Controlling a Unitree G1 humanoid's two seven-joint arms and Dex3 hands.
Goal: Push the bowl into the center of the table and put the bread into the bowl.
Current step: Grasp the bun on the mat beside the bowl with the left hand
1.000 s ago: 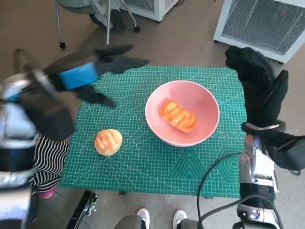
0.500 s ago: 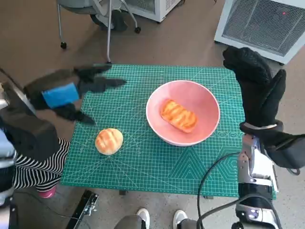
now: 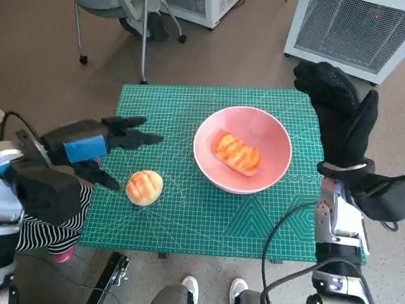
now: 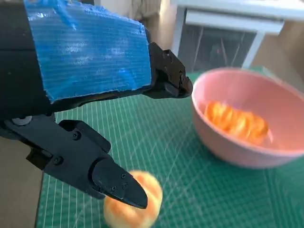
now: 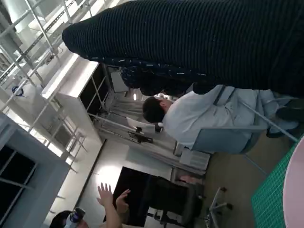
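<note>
Head view, contents of the table: one bowl (image 3: 243, 150), pink, round, smooth and glossy, standing on the mat toward the middle and slightly toward the robot's right. Two breads. One long bread (image 3: 236, 152), oblong, orange-glazed with darker ridges across its top, lies inside the bowl. One round bun (image 3: 144, 187), dome-shaped, pale golden with a scored crust, sits on the mat well apart from the bowl, on the robot's left side.

One cutting mat (image 3: 190, 215), green, printed with a fine white grid and diagonal lines, covers the tabletop.

Two hands. Left hand (image 3: 101, 149), black hard plastic with a strip of blue tape across its back, hovers over the mat's left edge just beside the round bun, fingers (image 3: 136, 138) spread and holding nothing; one finger points down close to the bun, contact not clear. Right hand (image 3: 338, 111), in a black knitted glove, is raised beyond the right edge of the mat, grasping nothing, its fingers loosely extended.

Left wrist view: same bowl (image 4: 247, 124), bun (image 4: 133, 202) and mat (image 4: 190, 180).

Surroundings: two white ventilated cabinets (image 3: 345, 28), chair legs on castors (image 3: 142, 31), brown floor. Right wrist view shows a seated person (image 5: 190, 116) in a pale top.
</note>
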